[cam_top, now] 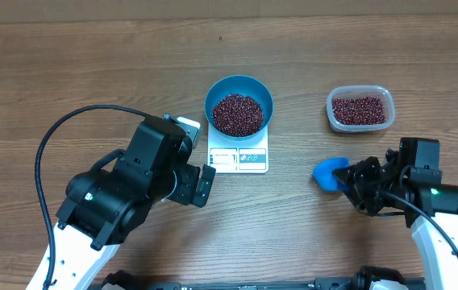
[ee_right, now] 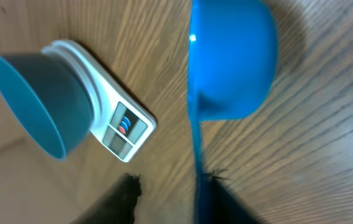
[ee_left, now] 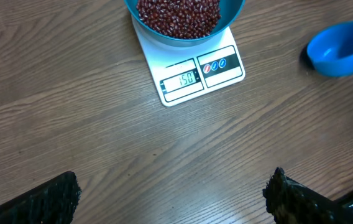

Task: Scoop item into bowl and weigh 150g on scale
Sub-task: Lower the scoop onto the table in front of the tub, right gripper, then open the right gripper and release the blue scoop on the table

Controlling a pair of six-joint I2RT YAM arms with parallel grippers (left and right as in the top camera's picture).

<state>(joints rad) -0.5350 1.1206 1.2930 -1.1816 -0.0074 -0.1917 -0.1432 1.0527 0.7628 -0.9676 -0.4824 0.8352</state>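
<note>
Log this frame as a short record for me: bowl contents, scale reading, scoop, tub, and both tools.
bowl: teal, sitting on the scale, holding red-brown beans
display: reads 150
tub: clear, right of the bowl, some beans inside
scoop: blue, at the right gripper, looks empty
left tool: open, over bare table in front of the scale, holding nothing
right tool: jaws parted around the scoop's handle, gap showing on one side

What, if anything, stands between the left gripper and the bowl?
Nothing visible. Only bare table lies between the open left gripper and the scale, whose display end faces the gripper; the bowl sits on its far end. The scoop is off to the side.
</note>
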